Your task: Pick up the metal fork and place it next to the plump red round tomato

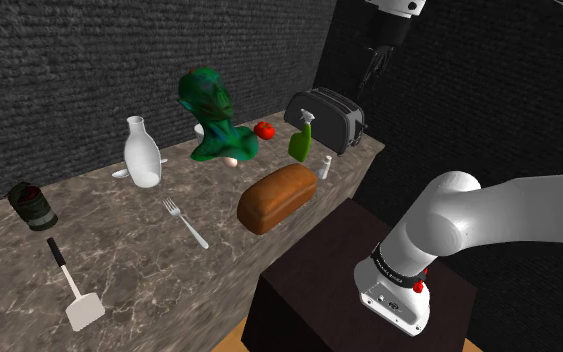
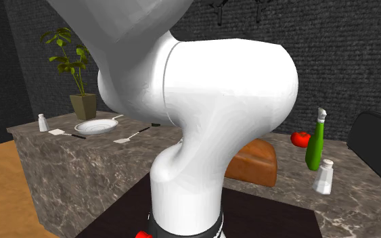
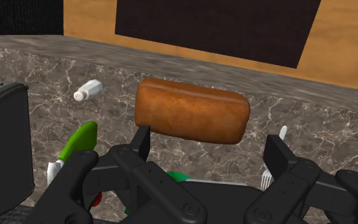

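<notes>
Clearly, the gripper (image 3: 209, 137) was held spread apart, empty, seemingly high above the bread loaf (image 1: 277, 196); the fork (image 1: 185, 222) was seen beside that loaf, tomato (image 1: 265, 129) beyond it.

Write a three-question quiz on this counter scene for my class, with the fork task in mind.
1. True or false: the pincer holds the fork.
2. Which stands nearest the tomato? A spatula; B green spray bottle; C dark can.
3. Fill in: in the shoulder view, the brown thing right of the fork is a ____.
Key: 1 false, the pincer is open and empty; 2 B; 3 bread loaf.
</notes>
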Controlling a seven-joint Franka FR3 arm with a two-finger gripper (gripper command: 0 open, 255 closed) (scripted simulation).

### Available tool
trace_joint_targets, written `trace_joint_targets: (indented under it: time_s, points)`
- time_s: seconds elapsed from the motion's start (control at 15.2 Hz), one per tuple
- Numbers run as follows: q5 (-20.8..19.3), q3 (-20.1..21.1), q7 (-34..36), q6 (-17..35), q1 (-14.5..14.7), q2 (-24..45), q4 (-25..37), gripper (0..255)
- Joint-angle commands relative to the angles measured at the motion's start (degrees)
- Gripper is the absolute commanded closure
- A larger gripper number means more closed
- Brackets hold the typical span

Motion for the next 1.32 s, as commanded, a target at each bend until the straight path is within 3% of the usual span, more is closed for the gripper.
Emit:
trace_joint_targets:
  time_s: [0.0, 0.66, 1.25]
  points:
    - [0.0, 0.0, 0.0, 0.0, 0.0, 0.0, 0.0, 0]
    - [4.8, 6.9, 8.2, 18.4, 2.0, 7.6, -9.9, 0]
    - [7.0, 13.3, 15.5, 35.5, 3.4, 21.8, -11.8, 0]
